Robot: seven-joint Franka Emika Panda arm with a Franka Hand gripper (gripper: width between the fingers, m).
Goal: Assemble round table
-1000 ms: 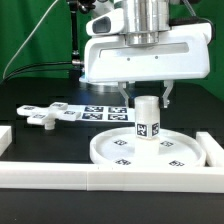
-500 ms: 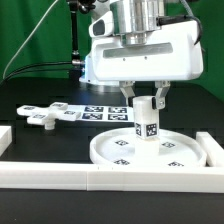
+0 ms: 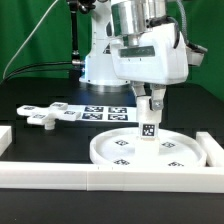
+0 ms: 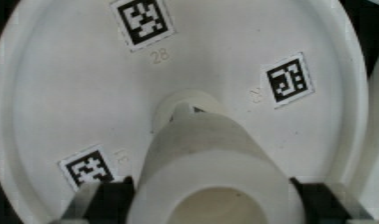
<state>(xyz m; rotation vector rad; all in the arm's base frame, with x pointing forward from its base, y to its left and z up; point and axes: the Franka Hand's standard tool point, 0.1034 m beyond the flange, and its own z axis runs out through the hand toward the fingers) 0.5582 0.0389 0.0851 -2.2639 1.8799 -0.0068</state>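
Note:
The short thick cylinder leg (image 3: 149, 124) stands upright in the middle of the big round rimmed disc (image 3: 118, 152), which lies flat on the black table. My gripper (image 3: 150, 101) comes down from above and is shut on the leg's top end. In the wrist view the leg (image 4: 212, 160) fills the space between my two dark fingers (image 4: 111, 196), which touch its sides, and the disc (image 4: 97, 90) with its tags lies beneath. The cross-shaped foot piece (image 3: 42, 116) lies flat at the exterior view's left, away from the gripper.
The marker board (image 3: 100, 111) lies behind the disc. A long white border rail (image 3: 90, 178) runs along the front, another stands at the exterior view's right (image 3: 213, 150), and a short piece sits at the left edge (image 3: 4, 135). A green curtain hangs behind.
My fingers were already shut on the leg's top. They have stayed closed on it, and the hand has turned about its vertical axis. The leg has turned with the hand, and the disc stays in place.

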